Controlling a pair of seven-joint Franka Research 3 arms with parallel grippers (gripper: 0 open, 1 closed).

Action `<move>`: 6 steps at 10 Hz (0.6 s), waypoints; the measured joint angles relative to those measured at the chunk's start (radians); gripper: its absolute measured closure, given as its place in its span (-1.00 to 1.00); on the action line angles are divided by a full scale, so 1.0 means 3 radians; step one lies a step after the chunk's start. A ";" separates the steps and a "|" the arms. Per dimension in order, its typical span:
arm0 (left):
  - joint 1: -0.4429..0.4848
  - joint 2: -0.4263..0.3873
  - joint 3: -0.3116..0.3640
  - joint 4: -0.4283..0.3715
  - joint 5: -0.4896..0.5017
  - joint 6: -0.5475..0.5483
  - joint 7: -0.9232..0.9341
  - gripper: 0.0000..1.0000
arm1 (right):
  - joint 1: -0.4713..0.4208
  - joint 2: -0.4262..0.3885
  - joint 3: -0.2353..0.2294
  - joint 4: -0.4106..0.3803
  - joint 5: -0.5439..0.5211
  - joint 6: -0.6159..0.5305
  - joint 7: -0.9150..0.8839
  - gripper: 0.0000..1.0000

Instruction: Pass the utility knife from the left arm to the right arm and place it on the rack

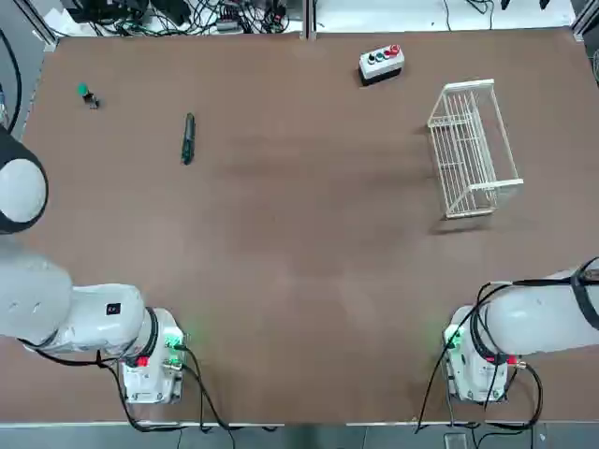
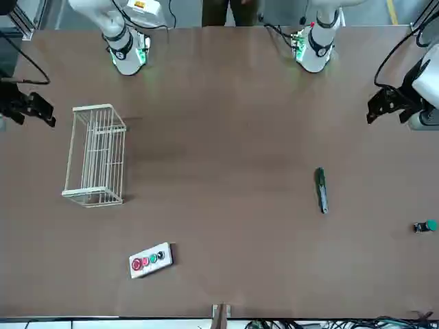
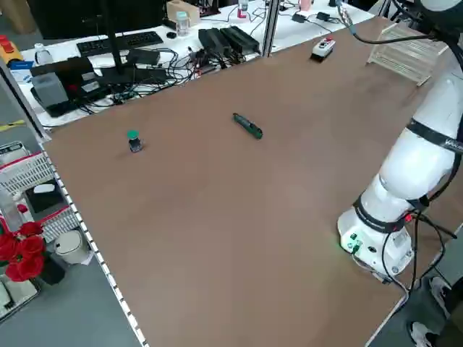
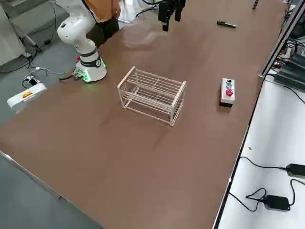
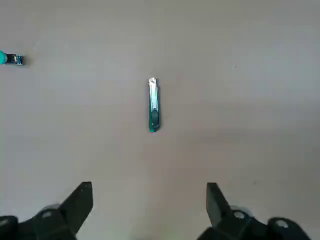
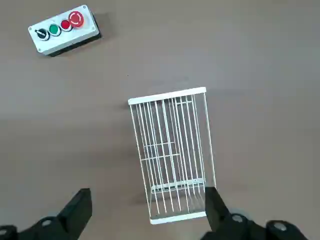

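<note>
Nothing picked up yet: utility knife (image 1: 188, 137) flat on the surface far from the rack (image 1: 471, 150), left gripper (image 5: 149, 207) poised off to the side of it, right gripper (image 6: 148, 210) off to the side of the rack, both jaws spread, empty.

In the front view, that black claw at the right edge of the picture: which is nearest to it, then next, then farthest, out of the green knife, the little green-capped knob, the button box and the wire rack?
From the left gripper in the front view:
1. The utility knife, lying toward mid-table.
2. The green-capped knob, by the right edge; close to the knife's distance, so a near call.
3. The button box, far across.
4. The rack, at the opposite side.
</note>
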 joint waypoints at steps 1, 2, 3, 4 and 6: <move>0.0000 0.0000 -0.0001 0.0000 0.0000 0.0000 0.0000 -1.00 | 0.0000 0.0000 0.0000 0.0000 0.0000 -0.0002 0.0000 -1.00; -0.0001 0.0000 -0.0003 0.0000 0.0000 0.0000 -0.0001 -1.00 | 0.0000 0.0000 0.0000 0.0000 0.0001 -0.0006 0.0000 -1.00; -0.0001 0.0000 -0.0003 0.0000 0.0000 0.0000 -0.0001 -1.00 | 0.0000 0.0000 0.0000 0.0000 0.0001 -0.0009 0.0000 -1.00; 0.0000 0.0000 -0.0003 -0.0004 0.0000 0.0000 -0.0001 -1.00 | 0.0000 0.0000 0.0001 0.0000 0.0001 -0.0011 0.0000 -1.00; 0.0006 0.0028 0.0000 -0.0033 0.0000 0.0010 -0.0029 -1.00 | 0.0010 0.0000 0.0020 -0.0001 0.0006 -0.0011 0.0000 -1.00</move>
